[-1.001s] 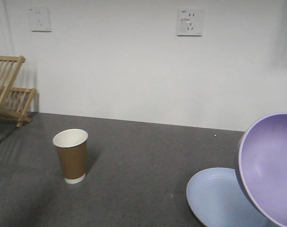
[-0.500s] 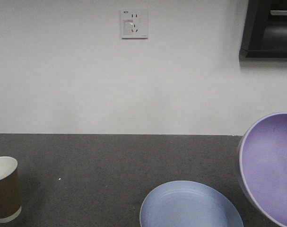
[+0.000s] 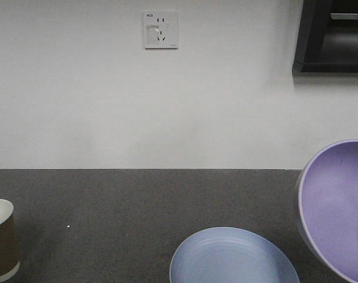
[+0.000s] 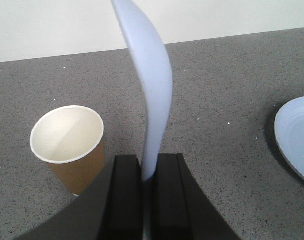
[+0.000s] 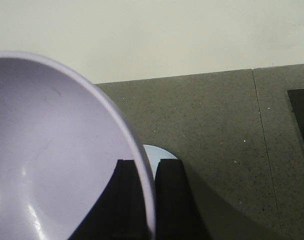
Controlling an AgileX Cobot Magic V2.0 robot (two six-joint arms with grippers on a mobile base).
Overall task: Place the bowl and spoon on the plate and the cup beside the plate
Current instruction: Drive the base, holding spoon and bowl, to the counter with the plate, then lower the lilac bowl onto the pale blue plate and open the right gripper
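The lavender bowl [image 3: 338,206] hangs tilted on its side at the right, above the counter. My right gripper [image 5: 147,170] is shut on its rim, one finger inside the bowl [image 5: 51,150] and one outside. The pale blue plate [image 3: 232,256] lies flat on the counter just left of and below the bowl; a sliver of the plate [image 5: 159,154] shows behind the rim. My left gripper [image 4: 146,165] is shut on the handle of the pale blue spoon [image 4: 149,75], which stands upright. The brown paper cup [image 4: 69,145] stands upright left of the spoon, and the cup [image 3: 2,239] is cut by the front view's left edge.
The dark speckled counter [image 3: 137,206] ends at a white wall with a socket [image 3: 160,29]. A dark cabinet [image 3: 332,35] hangs at the top right. In the right wrist view a seam [image 5: 264,145] crosses the counter, and a dark recess [image 5: 302,120] lies at its right edge.
The front view has swung right: the cup and plate have slid left in frame and the wooden rack has left the view. The bowl keeps its place in frame.
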